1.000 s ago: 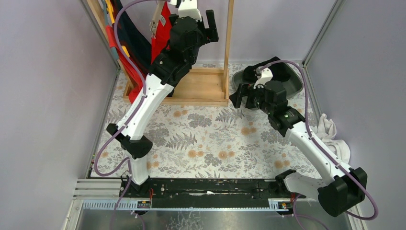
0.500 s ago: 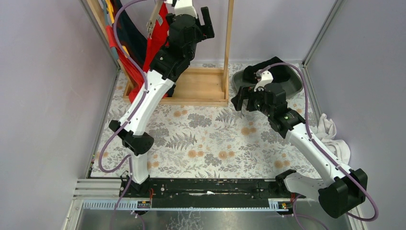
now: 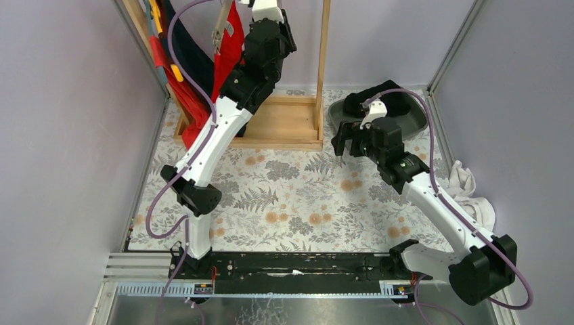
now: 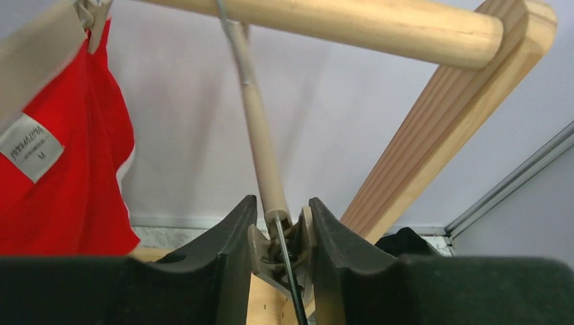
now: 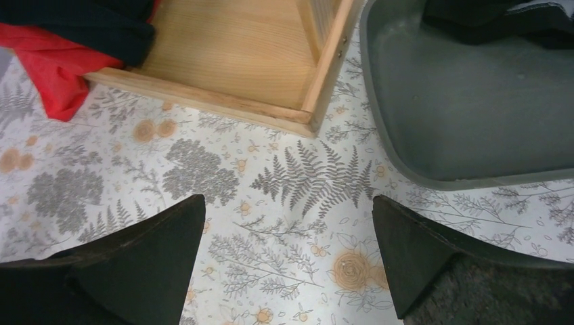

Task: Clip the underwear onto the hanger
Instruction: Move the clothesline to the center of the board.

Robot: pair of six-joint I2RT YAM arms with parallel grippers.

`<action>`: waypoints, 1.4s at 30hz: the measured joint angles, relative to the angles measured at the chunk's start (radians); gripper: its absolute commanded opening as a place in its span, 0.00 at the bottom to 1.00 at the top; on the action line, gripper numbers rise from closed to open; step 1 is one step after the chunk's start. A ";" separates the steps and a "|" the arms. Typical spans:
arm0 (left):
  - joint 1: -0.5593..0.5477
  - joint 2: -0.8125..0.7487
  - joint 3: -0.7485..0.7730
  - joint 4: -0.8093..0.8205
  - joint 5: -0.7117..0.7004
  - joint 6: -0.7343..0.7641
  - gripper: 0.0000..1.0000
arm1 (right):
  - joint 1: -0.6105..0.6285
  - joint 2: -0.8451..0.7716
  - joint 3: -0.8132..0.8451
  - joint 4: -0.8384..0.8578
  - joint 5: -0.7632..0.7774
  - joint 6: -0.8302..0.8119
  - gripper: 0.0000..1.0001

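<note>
Left claw (image 4: 281,218) is pinched on the clip (image 4: 280,252) of the hanger (image 4: 260,142), right claw (image 5: 285,206) wide open, empty. Black underwear (image 3: 391,99) looks light and floppy, so I'd grab its waistband.

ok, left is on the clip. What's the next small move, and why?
Probably send the right gripper forward into the tray for the black garment. The left gripper pinches the hanger clip, while the right is open, empty and hovering just short of the tray.
</note>
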 measured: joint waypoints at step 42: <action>-0.012 -0.276 -0.337 0.251 0.113 0.166 0.00 | -0.229 1.239 1.104 -0.217 0.149 -0.247 0.88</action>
